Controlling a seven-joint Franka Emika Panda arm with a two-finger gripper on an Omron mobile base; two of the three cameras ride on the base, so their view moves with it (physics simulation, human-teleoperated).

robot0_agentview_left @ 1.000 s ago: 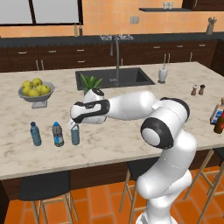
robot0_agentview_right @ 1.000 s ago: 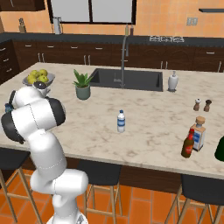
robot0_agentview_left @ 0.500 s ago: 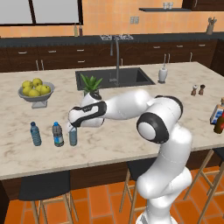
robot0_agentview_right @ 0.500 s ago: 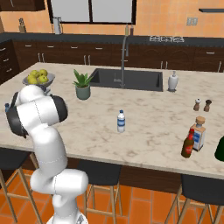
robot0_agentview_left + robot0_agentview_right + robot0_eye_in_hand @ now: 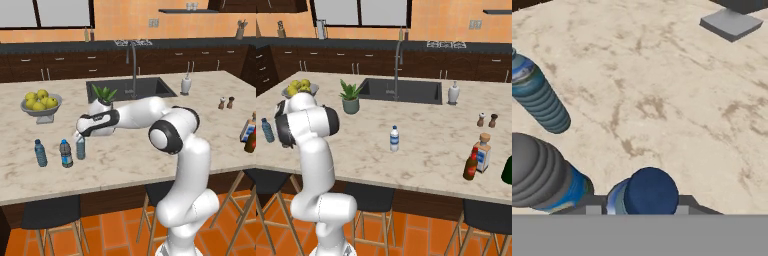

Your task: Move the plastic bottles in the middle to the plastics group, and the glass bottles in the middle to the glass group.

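Gripping a blue-tinted water bottle (image 5: 80, 148) at its cap, gripper (image 5: 78, 136) closed around it, bottle standing on the counter (image 5: 150, 145), just beside the dark grey bottle (image 5: 65, 153) and teal-blue bottle (image 5: 40, 153).

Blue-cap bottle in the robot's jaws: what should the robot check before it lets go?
1. Jaws shut on the held water bottle: ok.
2. Held water bottle upright: ok.
3. It stands beside the dark grey bottle and the teal bottle: ok.
4. Its base rests on the counter: cannot tell.
5. Second water bottle sorted: not ok, it stands mid-counter.
6. Brown glass bottle by the pale bottle: ok.
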